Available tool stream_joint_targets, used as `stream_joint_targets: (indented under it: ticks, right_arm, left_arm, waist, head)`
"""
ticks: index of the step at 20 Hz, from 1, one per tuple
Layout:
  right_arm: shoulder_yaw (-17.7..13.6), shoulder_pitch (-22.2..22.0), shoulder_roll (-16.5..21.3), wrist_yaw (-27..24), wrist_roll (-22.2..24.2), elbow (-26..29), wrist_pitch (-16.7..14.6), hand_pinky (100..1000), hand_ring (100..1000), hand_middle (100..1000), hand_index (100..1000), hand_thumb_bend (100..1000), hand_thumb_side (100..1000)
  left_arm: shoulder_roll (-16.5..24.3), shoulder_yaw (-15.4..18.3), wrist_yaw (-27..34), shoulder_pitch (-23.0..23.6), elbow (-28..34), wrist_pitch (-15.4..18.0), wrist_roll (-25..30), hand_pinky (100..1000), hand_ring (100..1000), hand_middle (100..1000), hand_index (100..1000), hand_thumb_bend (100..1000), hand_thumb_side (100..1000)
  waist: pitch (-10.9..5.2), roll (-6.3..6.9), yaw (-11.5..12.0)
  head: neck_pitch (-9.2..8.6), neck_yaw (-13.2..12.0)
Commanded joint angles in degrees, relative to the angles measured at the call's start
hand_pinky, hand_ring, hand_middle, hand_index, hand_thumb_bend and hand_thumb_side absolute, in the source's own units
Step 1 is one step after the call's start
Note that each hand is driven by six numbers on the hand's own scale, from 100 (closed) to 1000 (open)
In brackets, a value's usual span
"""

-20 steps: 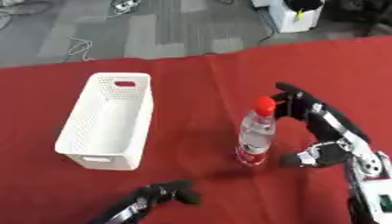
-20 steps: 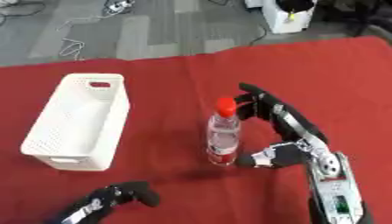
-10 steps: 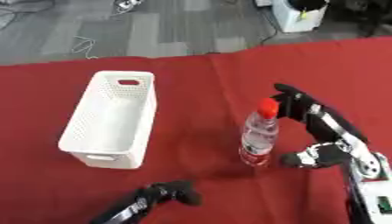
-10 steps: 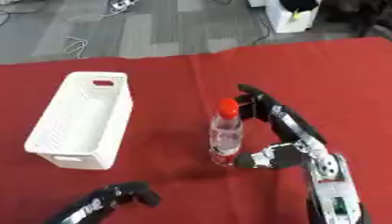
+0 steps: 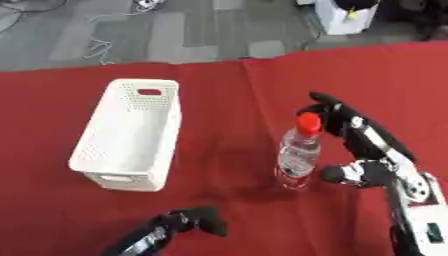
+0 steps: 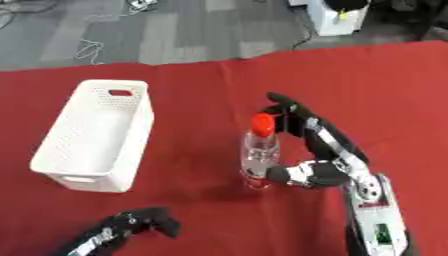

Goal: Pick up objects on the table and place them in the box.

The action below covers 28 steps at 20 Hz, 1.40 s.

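We see a clear bottle (image 5: 297,155) with a red cap (image 5: 308,122) standing upright on the red worktop (image 5: 227,90), to the right of the white box (image 5: 131,132) and apart from it. Our right hand (image 5: 363,145) sits just right of the bottle, fingers spread past the cap and thumb near its lower body, not closed round it. Our left hand (image 5: 188,222) shows at the bottom edge with curled fingers, holding nothing.

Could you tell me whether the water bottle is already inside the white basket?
No, the water bottle stands upright on the red tablecloth, to the right of the white basket.
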<state>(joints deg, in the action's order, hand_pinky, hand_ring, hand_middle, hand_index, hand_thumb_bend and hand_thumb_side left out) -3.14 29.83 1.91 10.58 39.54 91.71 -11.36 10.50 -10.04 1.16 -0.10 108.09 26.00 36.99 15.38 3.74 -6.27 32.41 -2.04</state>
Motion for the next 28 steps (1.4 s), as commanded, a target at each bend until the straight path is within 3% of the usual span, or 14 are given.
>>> stream_joint_targets:
  ticks: [1,10,11,13,15,16,17,28]
  right_arm:
    - [-0.2,0.6,0.0,-0.2,-0.1,1.0,-0.1,769,758,795,1000,953,507]
    - [-0.2,1.0,0.1,0.0,0.8,0.9,0.2,832,795,819,1000,954,498]
    - [-0.1,1.0,0.1,0.1,1.1,0.8,0.4,849,810,826,1000,1000,417]
    - [0.0,0.9,0.1,0.5,2.0,0.7,0.8,873,829,832,1000,1000,402]
    - [0.1,0.8,0.0,1.0,2.8,0.7,1.2,906,850,841,1000,1000,411]
    - [0.1,0.7,-0.1,1.2,3.1,0.7,1.3,899,845,841,1000,1000,464]
    - [0.1,0.6,-0.1,1.3,3.4,0.8,1.4,931,860,847,1000,1000,419]
    - [1.0,-0.4,-1.2,3.6,3.8,0.6,1.8,958,871,853,1000,1000,445]
  left_arm:
    - [-0.1,-0.1,-0.4,-0.3,1.1,7.6,7.9,756,836,705,976,100,790]
    - [-0.1,-0.2,-0.6,-0.3,1.2,8.0,8.5,757,836,704,976,100,793]
    - [-0.1,-0.2,-0.6,-0.4,1.2,8.1,8.6,757,836,704,976,100,795]
    - [-0.1,-0.3,-0.7,-0.4,1.2,8.2,8.7,757,836,704,976,100,796]
    - [-0.2,-0.3,-0.7,-0.4,1.2,8.2,8.9,757,836,703,977,100,797]
    - [-0.2,-0.3,-0.7,-0.4,1.2,8.3,8.9,757,836,704,977,100,797]
    - [-0.2,-0.3,-0.8,-0.4,1.2,8.4,9.0,757,836,703,977,100,798]
    - [-0.4,-0.5,-0.8,-0.5,1.0,8.5,10.0,758,836,701,979,100,803]
  waist:
    - [-0.69,-0.31,0.1]
    - [-0.23,-0.24,0.8]
    - [-0.16,-0.24,0.9]
    - [-0.04,-0.23,1.0]
    - [0.07,-0.22,1.2]
    - [0.13,-0.21,1.2]
    - [0.17,-0.21,1.3]
    - [0.58,-0.36,2.3]
  head:
    - [-1.18,0.5]
    - [-1.16,0.9]
    - [-1.12,0.9]
    - [-1.03,0.9]
    - [-0.94,1.0]
    - [-0.92,1.1]
    - [-0.87,1.1]
    - [-0.6,1.6]
